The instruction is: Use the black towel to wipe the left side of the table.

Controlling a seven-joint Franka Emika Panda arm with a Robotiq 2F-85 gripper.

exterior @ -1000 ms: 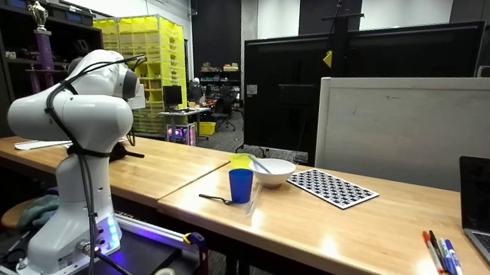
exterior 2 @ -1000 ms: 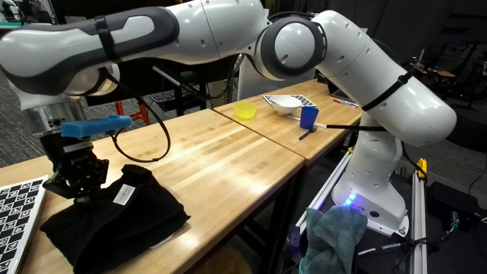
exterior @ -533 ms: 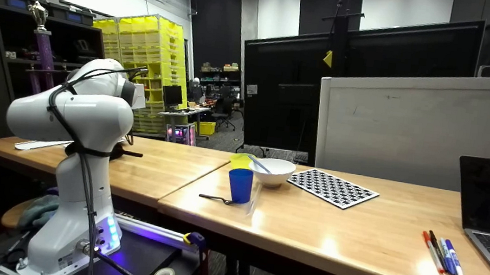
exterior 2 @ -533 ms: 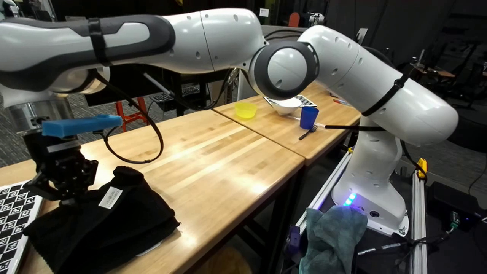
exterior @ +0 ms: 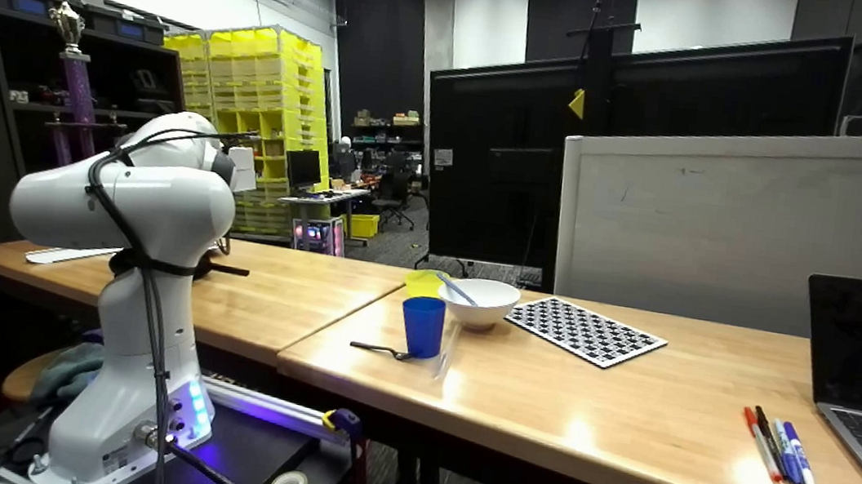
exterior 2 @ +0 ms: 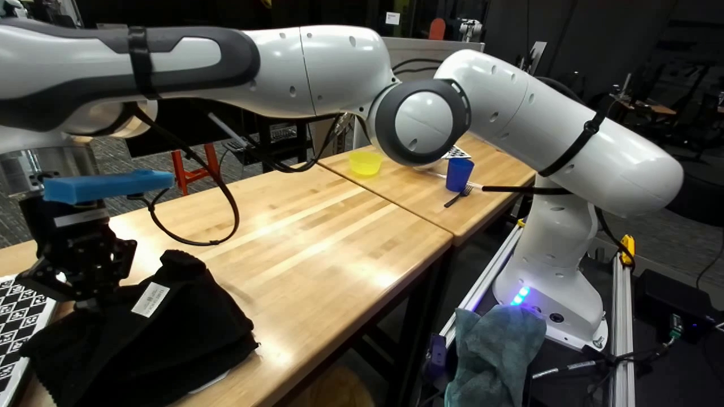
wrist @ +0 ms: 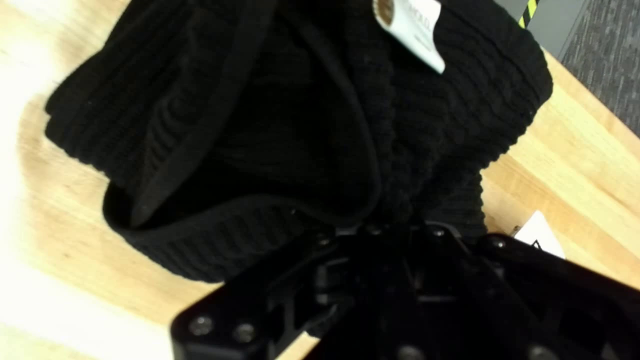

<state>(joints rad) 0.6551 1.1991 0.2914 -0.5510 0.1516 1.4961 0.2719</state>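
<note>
The black towel (exterior 2: 169, 339) lies bunched and folded on the wooden table (exterior 2: 294, 243), with a white label (exterior 2: 150, 299) on top. In the wrist view the ribbed black towel (wrist: 280, 145) fills the upper middle, with an open fold in it. My gripper (exterior 2: 89, 305) points down at the towel's far left part in that exterior view. In the wrist view my gripper (wrist: 387, 227) has its jaws close together, with cloth gathered between them; the fingertips themselves are dark and hard to see. In the remaining exterior view the arm (exterior: 131, 205) hides the gripper and most of the towel.
A checkered board (exterior 2: 20, 333) lies beside the towel. A white piece (exterior 2: 210, 382) shows under the towel's near edge. A yellow bowl (exterior 2: 365, 163), blue cup (exterior 2: 459, 174) and fork (exterior 2: 459, 196) stand on the adjoining table. A teal cloth (exterior 2: 492, 350) lies by the robot base.
My gripper and the black towel have slid together to the left in an exterior view, towards and over the checkered board's edge. The arm's elbow has lowered. The grip has not changed.
</note>
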